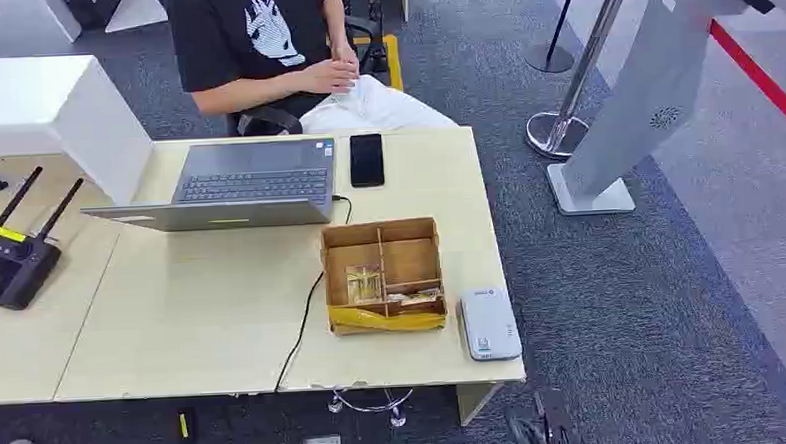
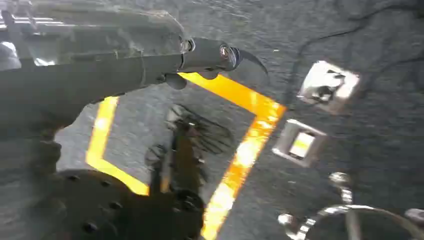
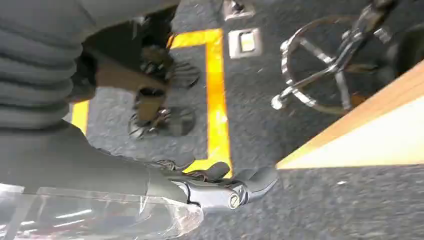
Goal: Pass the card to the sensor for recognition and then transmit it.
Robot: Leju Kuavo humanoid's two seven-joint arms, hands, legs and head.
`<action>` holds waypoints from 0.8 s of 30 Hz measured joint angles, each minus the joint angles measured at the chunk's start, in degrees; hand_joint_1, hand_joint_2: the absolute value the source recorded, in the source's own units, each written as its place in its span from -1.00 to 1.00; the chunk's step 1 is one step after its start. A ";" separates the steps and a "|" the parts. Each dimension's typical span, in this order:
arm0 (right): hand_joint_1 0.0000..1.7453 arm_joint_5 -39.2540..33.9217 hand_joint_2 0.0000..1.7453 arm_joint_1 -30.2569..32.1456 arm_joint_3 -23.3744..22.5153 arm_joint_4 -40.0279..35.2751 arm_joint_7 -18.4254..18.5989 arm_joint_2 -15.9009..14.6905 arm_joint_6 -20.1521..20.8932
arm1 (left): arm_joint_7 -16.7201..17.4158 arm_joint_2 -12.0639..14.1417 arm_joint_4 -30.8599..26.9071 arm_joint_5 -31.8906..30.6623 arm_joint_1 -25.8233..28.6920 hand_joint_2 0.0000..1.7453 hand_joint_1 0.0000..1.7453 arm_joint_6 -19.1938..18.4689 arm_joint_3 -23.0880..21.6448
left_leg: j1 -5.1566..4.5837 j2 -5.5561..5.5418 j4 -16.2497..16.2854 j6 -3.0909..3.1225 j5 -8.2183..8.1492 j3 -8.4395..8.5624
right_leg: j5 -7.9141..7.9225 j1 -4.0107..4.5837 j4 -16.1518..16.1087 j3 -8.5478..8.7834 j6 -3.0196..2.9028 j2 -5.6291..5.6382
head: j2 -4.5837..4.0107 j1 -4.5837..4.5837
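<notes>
On the desk stand one open laptop, one black phone, one cardboard box holding cards, and one white sensor just beside it. Left robot hand and right robot hand hang over the carpet, holding nothing; how far their fingers spread is unclear.

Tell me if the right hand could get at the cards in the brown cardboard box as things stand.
Probably yes. The right hand hangs below the table edge, and the open-topped brown cardboard box has only the white card reader beside it.
</notes>
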 joint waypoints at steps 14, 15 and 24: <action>-1.00 -16.79 1.00 -3.49 1.44 -4.72 -6.71 -0.28 -4.92 | -6.95 0.96 -4.83 15.67 -1.16 1.00 -1.00 6.93 -5.22 | -0.01 0.01 0.01 0.00 0.00 0.00 | 0.03 -0.01 0.01 -0.01 0.02 0.01 | 0.00 0.00; -1.00 -18.02 1.00 -3.70 1.44 -5.63 -7.32 -0.48 -5.70 | -7.45 1.09 -5.16 16.68 -1.33 1.00 -1.00 7.30 -5.83 | -0.01 0.01 0.01 0.01 0.01 -0.01 | 0.03 -0.01 0.01 -0.01 0.02 0.01 | 0.00 0.02; -1.00 -23.54 1.00 -1.66 1.99 -14.58 -10.16 -2.03 -13.73 | -10.38 2.14 -7.87 24.06 -2.17 1.00 -1.00 9.73 -11.35 | -0.15 -0.56 0.01 0.14 0.30 -0.59 | 0.09 -0.12 0.04 -0.34 0.11 -0.53 | 0.00 0.00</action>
